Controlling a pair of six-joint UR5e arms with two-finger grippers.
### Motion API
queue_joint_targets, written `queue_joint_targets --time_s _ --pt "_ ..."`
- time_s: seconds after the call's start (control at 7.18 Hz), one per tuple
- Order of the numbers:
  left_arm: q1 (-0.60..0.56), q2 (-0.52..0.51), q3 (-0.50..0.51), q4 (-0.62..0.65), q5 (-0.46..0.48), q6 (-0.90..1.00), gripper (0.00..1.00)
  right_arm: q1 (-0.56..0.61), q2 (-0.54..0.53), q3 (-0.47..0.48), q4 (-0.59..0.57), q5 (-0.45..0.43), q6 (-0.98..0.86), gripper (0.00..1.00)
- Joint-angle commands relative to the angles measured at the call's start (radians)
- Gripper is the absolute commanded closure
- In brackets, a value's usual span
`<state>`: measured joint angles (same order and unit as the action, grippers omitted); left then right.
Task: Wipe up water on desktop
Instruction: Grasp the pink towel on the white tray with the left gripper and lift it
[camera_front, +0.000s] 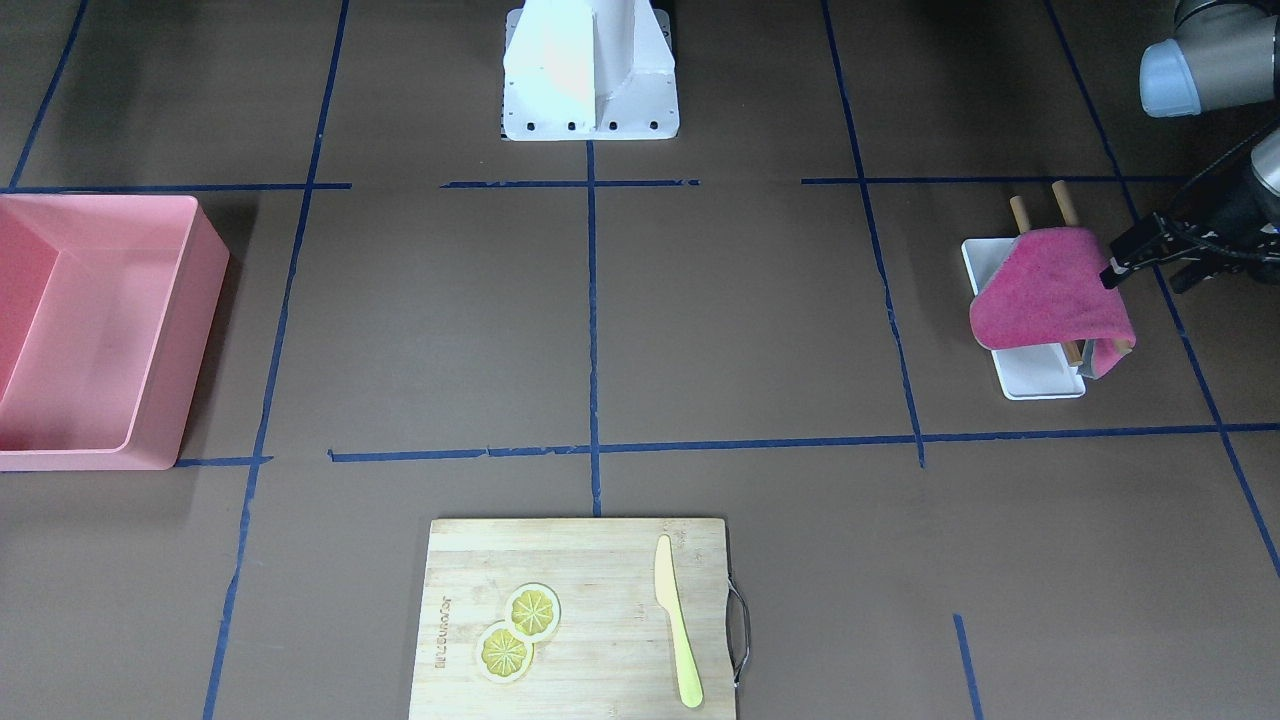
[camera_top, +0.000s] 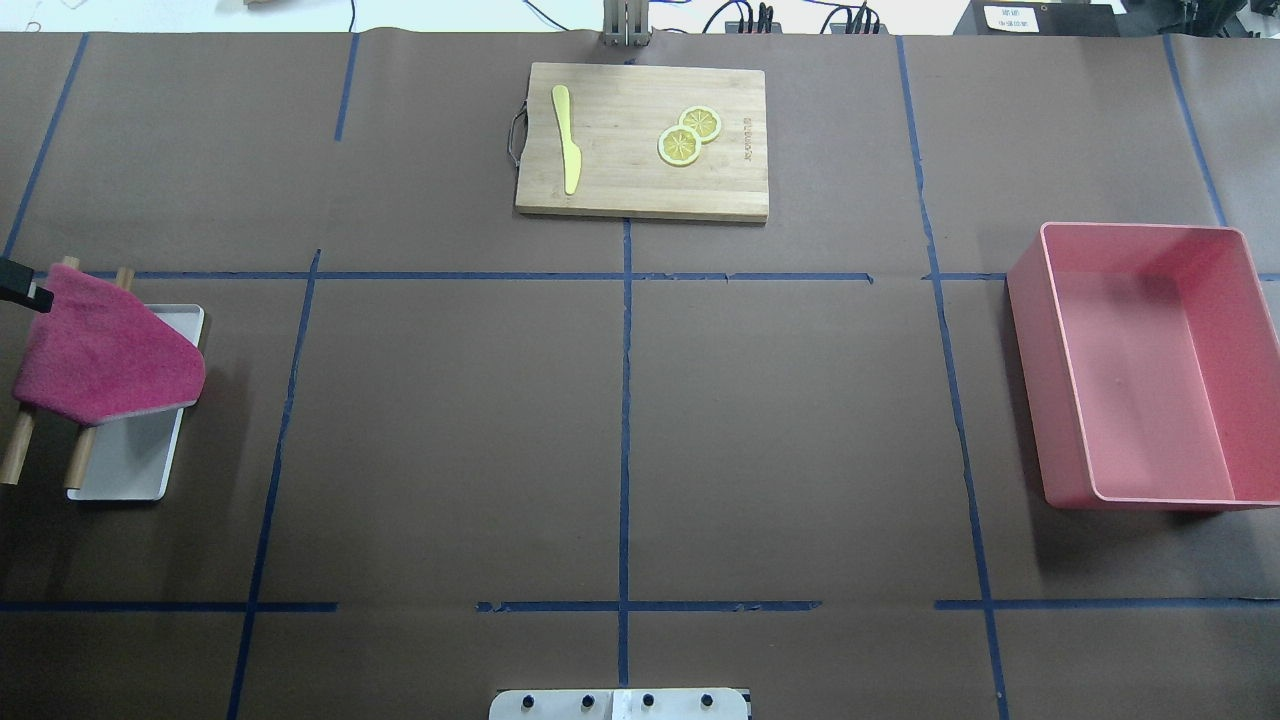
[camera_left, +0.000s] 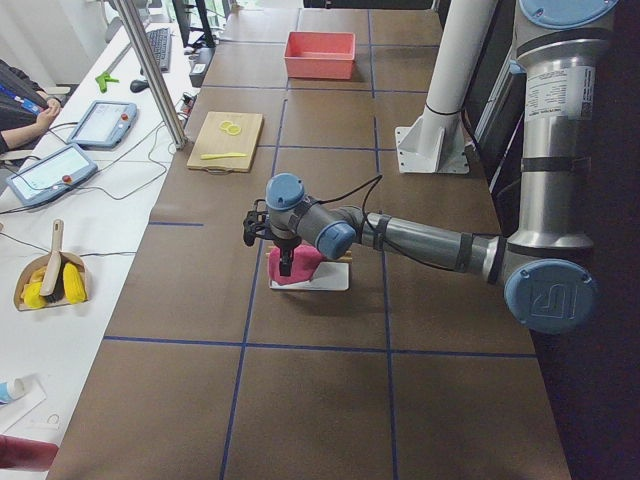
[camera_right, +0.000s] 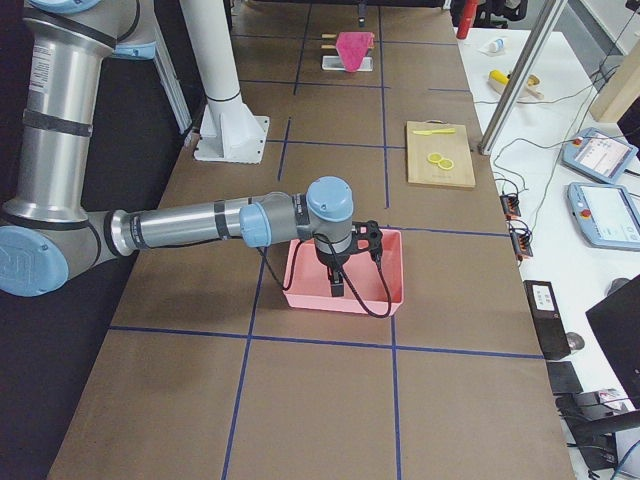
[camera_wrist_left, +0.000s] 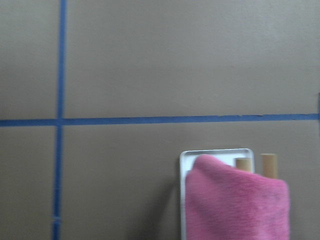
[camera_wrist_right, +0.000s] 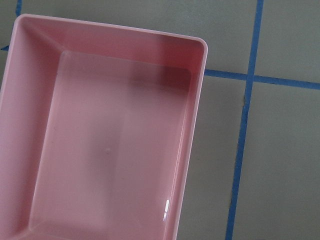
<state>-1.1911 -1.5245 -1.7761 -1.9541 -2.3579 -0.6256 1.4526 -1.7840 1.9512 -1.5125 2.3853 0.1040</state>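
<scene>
— Where is the desktop (camera_top: 450, 420) being shown?
— It is being shown under everything, dark brown and gridded with blue tape (camera_top: 625, 400). A pink cloth (camera_top: 105, 355) is being carried on two wooden rods (camera_top: 15, 455) over a white tray (camera_top: 135, 460) near the left edge.
— How are the left gripper's (camera_front: 1140, 283) fingers being held?
— They are being held apart, with one tip touching the cloth's edge and nothing being clasped.
— And the right gripper (camera_right: 337, 290)?
— It is being hung over the pink bin (camera_top: 1025, 330) by the right edge; its fingers are being held apart. A bamboo cutting board (camera_top: 620, 180) bearing a yellow knife (camera_top: 568, 140) and two lemon slices (camera_top: 680, 146) is being seen at the far edge.
</scene>
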Motion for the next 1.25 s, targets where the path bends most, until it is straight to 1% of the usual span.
queue_joint_targets --time_s 0.0,0.14,0.28,0.42,0.7,0.84,1.11 --pt "0.027 0.001 0.001 -0.002 0.0 -0.003 0.09 0.0 0.0 0.0 0.0 0.0 -0.001 0.0" --pt "0.027 0.003 0.003 0.0 0.0 -0.005 0.49 0.0 0.0 0.0 0.0 0.0 -0.001 0.0" --pt "0.027 0.003 0.0 0.0 0.0 -0.005 0.76 0.0 0.0 0.0 0.0 0.0 -0.001 0.0" --pt "0.027 0.004 0.0 0.0 0.0 -0.005 0.9 0.0 0.0 0.0 0.0 0.0 -0.001 0.0" --pt "0.027 0.004 0.0 0.0 0.0 -0.005 0.98 0.0 0.0 0.0 0.0 0.002 -0.001 0.0" --pt "0.027 0.004 -0.002 0.0 0.0 -0.005 1.0 0.0 0.0 0.0 0.0 0.002 -0.001 0.0" --pt "0.025 0.004 -0.031 0.004 -0.001 -0.005 1.0 0.0 0.0 0.002 0.002 0.002 -0.001 0.0"
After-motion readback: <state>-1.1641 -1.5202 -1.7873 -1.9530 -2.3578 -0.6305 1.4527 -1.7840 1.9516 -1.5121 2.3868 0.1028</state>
